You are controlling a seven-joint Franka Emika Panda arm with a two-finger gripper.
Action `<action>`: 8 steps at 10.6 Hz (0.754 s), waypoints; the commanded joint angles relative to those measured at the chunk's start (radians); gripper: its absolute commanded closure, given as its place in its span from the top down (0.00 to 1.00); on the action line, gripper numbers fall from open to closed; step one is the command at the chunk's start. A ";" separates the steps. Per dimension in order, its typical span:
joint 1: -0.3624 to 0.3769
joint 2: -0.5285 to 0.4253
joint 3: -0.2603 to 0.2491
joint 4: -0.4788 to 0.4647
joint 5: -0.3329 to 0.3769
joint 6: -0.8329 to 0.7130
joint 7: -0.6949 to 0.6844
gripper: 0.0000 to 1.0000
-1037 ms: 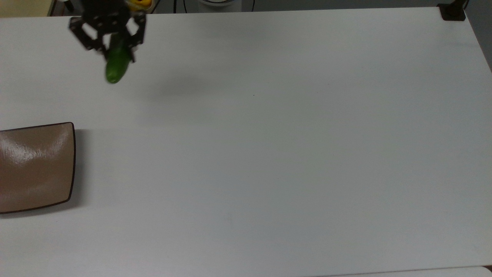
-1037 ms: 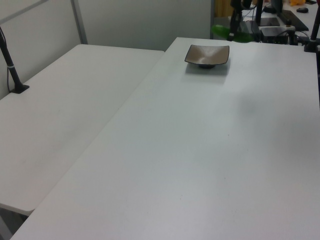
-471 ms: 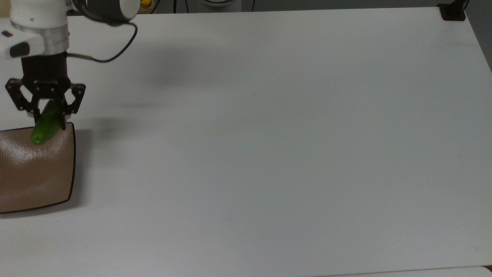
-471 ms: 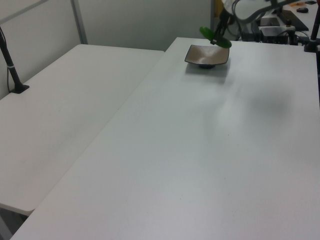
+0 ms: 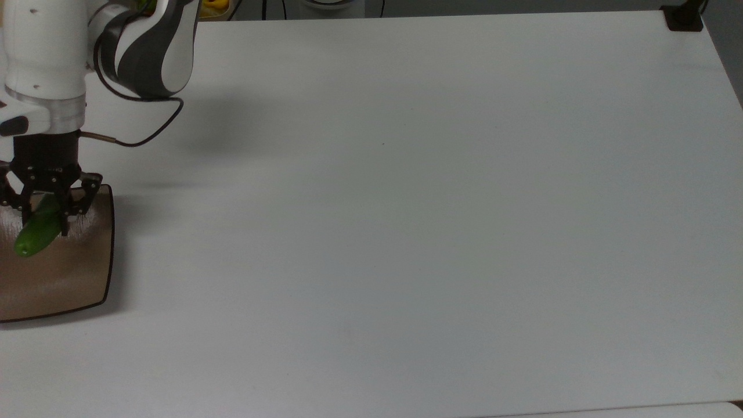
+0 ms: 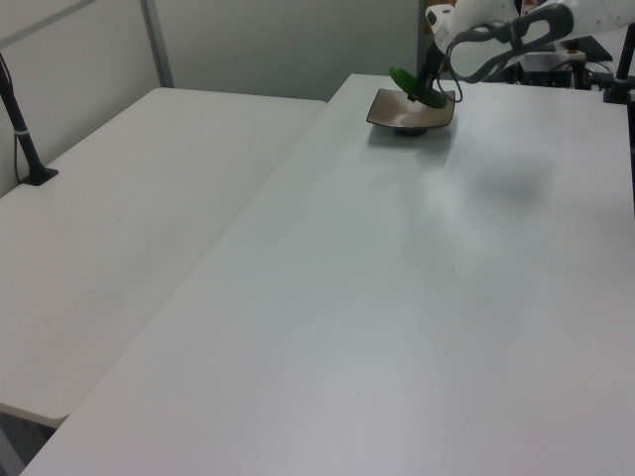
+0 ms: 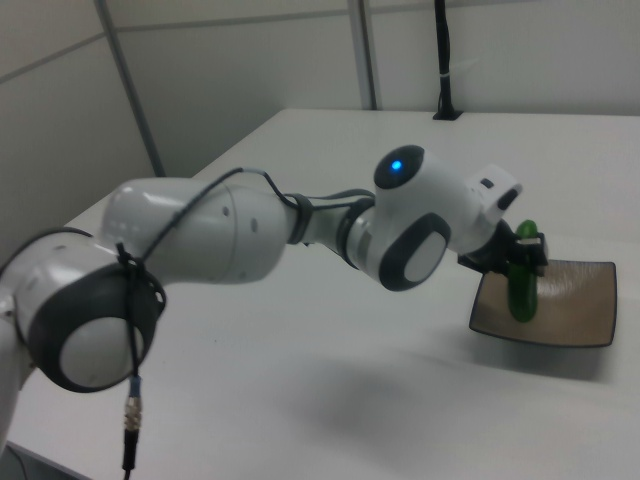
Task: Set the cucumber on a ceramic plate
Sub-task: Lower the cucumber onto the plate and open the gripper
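Green and glossy, the cucumber (image 5: 36, 234) is what we notice first: it sits clamped between the two black fingers of the robot's hand (image 5: 45, 216), held above the ceramic plate (image 5: 69, 273). In the top view its long axis runs on a diagonal, the upper end gripped in the hand and the free rounded end pointing toward the top view's lower left. In the right view we see the cucumber (image 7: 521, 283) standing nearly upright, its lower end over the plate's (image 7: 570, 300) hollow; we cannot tell whether that end touches the plate. In the left view the cucumber (image 6: 412, 87) shows as a slanted green bar crossing the far side of the plate (image 6: 392, 112), with the hand (image 6: 425, 87) gripping it from above.

We see the plate, tan-brown with a thin dark rim, lying flat on the white tabletop (image 5: 406, 232) at the top view's left edge, partly cut off by that edge. The white and grey arm (image 5: 52, 52) comes down from the top view's upper left corner, and a thin black cable (image 5: 152, 129) loops beside its wrist. In the right view the arm (image 7: 240, 240) stretches across the tabletop, a blue light (image 7: 397, 165) glowing on one joint. A second white tabletop (image 6: 119, 218) adjoins on the left view's left, with a black post (image 6: 22, 129) standing on it.
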 commanded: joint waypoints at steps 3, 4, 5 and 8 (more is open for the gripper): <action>-0.025 0.123 0.005 0.132 -0.013 0.023 -0.014 0.56; -0.025 0.123 0.005 0.129 -0.013 0.023 -0.013 0.77; -0.025 0.120 0.005 0.126 -0.014 0.023 -0.011 0.97; -0.026 0.016 0.006 0.057 -0.008 0.011 -0.008 1.00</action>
